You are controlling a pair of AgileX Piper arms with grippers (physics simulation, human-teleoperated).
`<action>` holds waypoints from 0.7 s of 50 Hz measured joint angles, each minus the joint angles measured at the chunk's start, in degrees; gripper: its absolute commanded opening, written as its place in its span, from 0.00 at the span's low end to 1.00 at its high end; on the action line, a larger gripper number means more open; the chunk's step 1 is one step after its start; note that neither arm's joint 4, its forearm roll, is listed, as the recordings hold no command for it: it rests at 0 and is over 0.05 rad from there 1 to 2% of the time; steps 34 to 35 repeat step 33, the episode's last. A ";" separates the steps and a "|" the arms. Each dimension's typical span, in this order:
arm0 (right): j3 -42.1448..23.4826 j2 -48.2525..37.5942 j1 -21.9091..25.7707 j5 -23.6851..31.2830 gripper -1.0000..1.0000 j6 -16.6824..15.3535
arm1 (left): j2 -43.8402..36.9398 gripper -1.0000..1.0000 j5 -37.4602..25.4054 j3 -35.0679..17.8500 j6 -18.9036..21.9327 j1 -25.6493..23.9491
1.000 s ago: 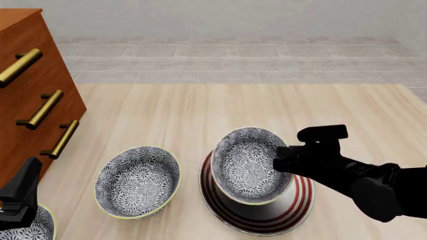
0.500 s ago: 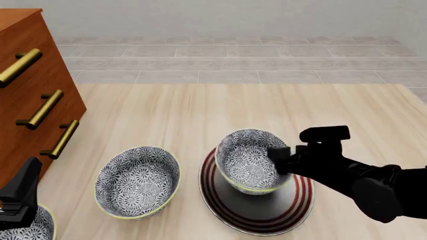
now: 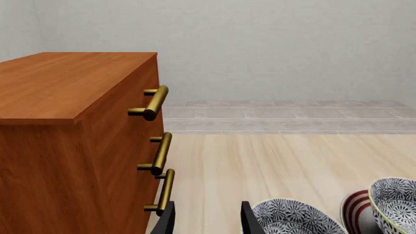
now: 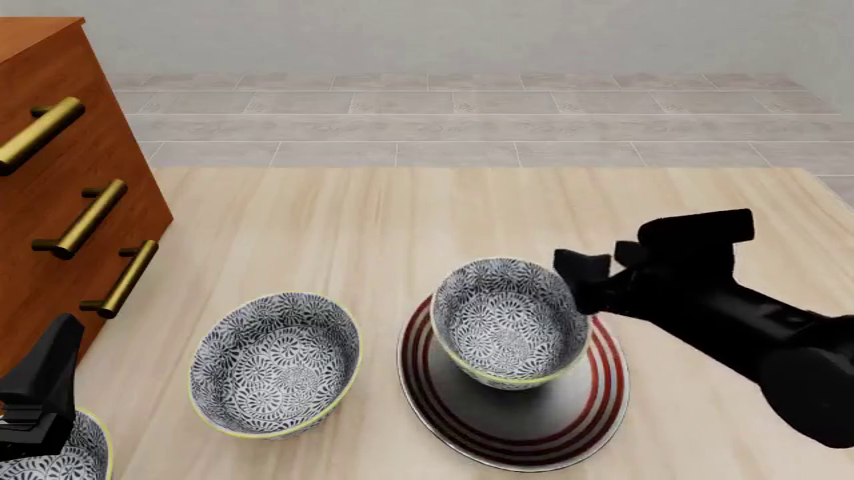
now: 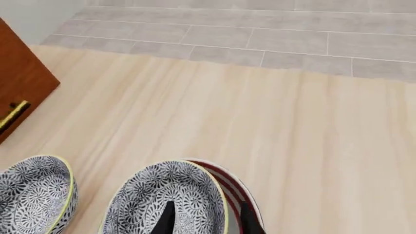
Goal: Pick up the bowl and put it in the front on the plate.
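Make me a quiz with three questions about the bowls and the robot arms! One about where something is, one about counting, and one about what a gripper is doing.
1. Where is the bowl now?
A. On the plate
B. On top of the dresser
C. Up in the air

2. How many patterned bowls show in the front view?
A. One
B. Two
C. Three

3. What is the right gripper doing?
A. Squeezing the bowl
B. Open, just above the bowl's rim, holding nothing
C. Pulling a drawer handle

Answers:
1. A, the bowl sits upright on the red-ringed plate.
2. C, one on the plate, a second bowl to its left on the table, and a third bowl at the corner under the left gripper.
3. B, its fingers are apart and off the bowl.
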State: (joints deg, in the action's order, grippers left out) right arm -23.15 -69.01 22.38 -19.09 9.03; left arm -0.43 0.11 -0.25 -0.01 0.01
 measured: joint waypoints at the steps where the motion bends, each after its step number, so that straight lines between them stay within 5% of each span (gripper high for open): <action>1: 0.00 0.62 0.02 0.05 1.00 -0.16 | 0.00 1.00 0.00 0.00 0.00 0.00; 35: 6.20 17.12 -1.51 -10.44 1.00 -4.85 | 0.00 1.00 0.00 0.00 0.00 0.00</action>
